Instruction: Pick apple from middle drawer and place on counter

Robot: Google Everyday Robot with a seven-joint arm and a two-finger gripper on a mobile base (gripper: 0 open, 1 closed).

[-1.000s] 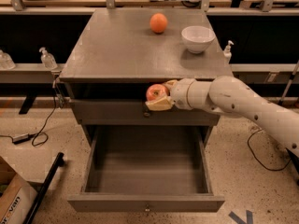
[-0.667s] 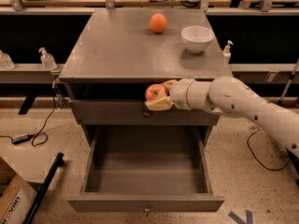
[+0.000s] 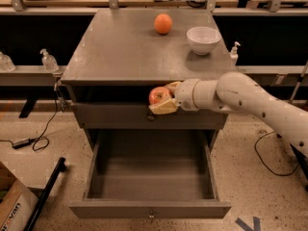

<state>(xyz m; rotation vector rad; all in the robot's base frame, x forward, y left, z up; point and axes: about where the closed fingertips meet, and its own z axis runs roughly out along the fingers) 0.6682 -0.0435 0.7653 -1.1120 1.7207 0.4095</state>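
The apple [image 3: 159,95], red-pink with a paler patch, is held in my gripper [image 3: 162,99], which is shut on it. One tan finger [image 3: 165,109] lies under the apple and the other [image 3: 173,85] sits behind it. The apple hangs just below the front edge of the counter [image 3: 120,47], in front of the closed upper drawer front [image 3: 110,115]. My white arm [image 3: 240,97] reaches in from the right. The middle drawer [image 3: 149,177] is pulled out below, its grey floor bare, with its knob [image 3: 151,214] on the front.
An orange fruit [image 3: 163,23] and a white bowl [image 3: 203,39] sit at the back of the counter. Pump bottles stand on the shelves at the left [image 3: 48,60] and right [image 3: 234,52]. A cardboard box [image 3: 12,211], a black rod [image 3: 45,196] and a cable [image 3: 33,141] lie on the floor at the left.
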